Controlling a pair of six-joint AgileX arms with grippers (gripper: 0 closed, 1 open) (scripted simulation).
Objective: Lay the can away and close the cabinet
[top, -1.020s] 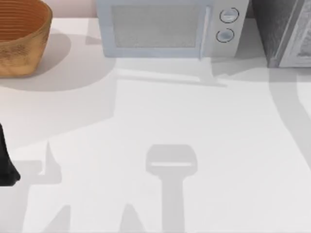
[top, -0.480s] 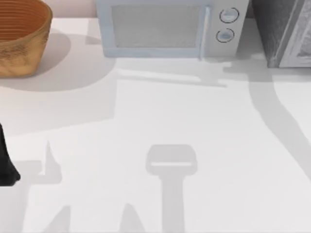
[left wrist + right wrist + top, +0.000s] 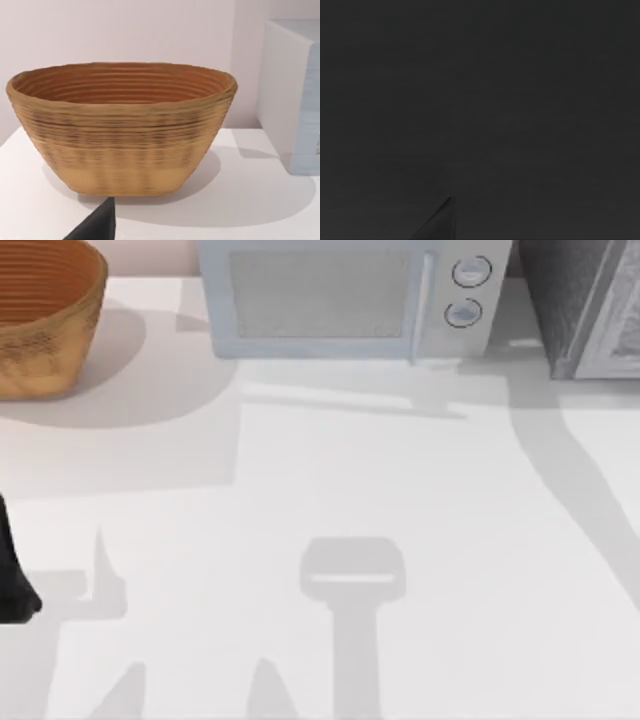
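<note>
The cabinet (image 3: 562,300) stands at the table's far right corner, dark grey and speckled, with its pale grey framed door panel (image 3: 622,335) at the top view's right edge. The can is out of view. My left arm (image 3: 12,575) is parked at the table's left edge, and its wrist camera faces the woven basket (image 3: 122,130). The right wrist view is dark. A long arm shadow (image 3: 575,475) curves over the table's right side up to the cabinet's front.
A light grey microwave (image 3: 340,300) with two round knobs (image 3: 470,272) stands at the back centre, just left of the cabinet. The woven basket (image 3: 45,315) sits at the back left. The white table (image 3: 400,490) stretches in front of them.
The arm shadow on the table's right side has swung left and narrowed, its tip now reaching the gap between microwave and cabinet. The left arm has not moved.
</note>
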